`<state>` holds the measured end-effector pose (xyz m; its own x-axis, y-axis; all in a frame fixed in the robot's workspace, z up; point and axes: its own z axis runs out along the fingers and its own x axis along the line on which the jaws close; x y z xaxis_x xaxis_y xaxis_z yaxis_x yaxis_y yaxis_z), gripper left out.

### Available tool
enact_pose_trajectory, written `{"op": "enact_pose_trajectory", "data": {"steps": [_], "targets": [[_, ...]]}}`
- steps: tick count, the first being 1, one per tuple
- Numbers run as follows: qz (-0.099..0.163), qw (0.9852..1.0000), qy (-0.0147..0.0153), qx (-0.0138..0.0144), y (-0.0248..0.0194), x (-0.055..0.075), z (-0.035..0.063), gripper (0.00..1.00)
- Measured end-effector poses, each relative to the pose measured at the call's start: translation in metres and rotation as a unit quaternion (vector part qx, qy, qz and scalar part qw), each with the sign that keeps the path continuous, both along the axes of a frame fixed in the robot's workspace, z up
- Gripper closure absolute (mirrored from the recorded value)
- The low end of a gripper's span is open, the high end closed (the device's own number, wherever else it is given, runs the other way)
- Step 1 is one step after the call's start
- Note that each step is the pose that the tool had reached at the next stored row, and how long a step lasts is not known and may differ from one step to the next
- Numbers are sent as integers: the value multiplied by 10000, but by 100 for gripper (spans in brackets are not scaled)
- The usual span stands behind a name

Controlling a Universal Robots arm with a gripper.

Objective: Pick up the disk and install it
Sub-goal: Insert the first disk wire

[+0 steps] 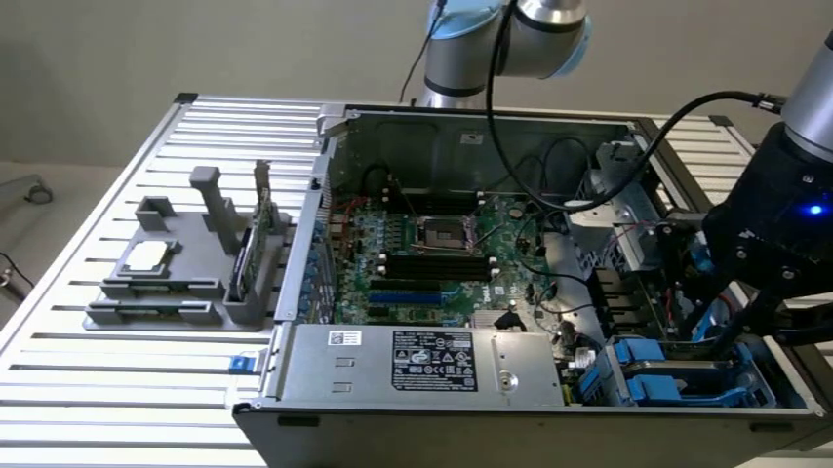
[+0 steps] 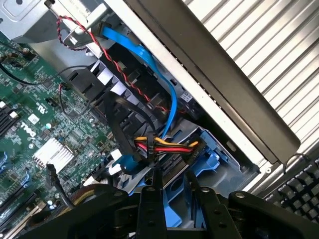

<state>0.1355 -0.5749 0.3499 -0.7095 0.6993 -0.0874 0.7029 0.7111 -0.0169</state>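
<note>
**Item: the disk (image 2: 209,159).** Location: drive bay in the corner of the computer case (image 1: 521,441), at the exterior view's lower right, just beside the case wall and right next to the power-supply box (image 1: 430,361).

**Holder: the bay, not my claw (image 2: 172,174).** The claw is half-closed, with blue plastic showing beyond the empty gap between the two thin fingers. I take that as no grip on the edge of the disk's blue frame, though the view is partly hidden.

**Step in hand, as I judge it:** seating the disk in its bay.

**Handling notes:**
- Hold the frame square to the bay sides, since a tilt would likely jam it.
- Press along the bay, not across it.
- Squeeze lightly, because the frame is plastic and should flex.
- Mind the red, yellow and black power lead (image 2: 167,147), which crosses just beyond my fingertips.
- Mind also the blue data cable (image 2: 164,84), which runs down to the same spot. Either could get pinched under the frame.

**Appearance of item:** bright blue plastic frame, moulded, with ribs and cut-outs. The metal body and any label are hidden from me here. The item is flat and sits low in the bay.
</note>
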Motion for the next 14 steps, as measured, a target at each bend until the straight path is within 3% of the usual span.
{"op": "enact_pose_trajectory", "data": {"steps": [3,4,6,9,14], "targets": [[0,9999,3,152,-24,21,-3,69],[0,9998,4,191,-33,30,-3,69],[0,9997,6,243,-53,50,-3,69],[0,9996,9,273,-85,78,-3,69],[-27,9996,9,280,-144,97,-3,69]]}}
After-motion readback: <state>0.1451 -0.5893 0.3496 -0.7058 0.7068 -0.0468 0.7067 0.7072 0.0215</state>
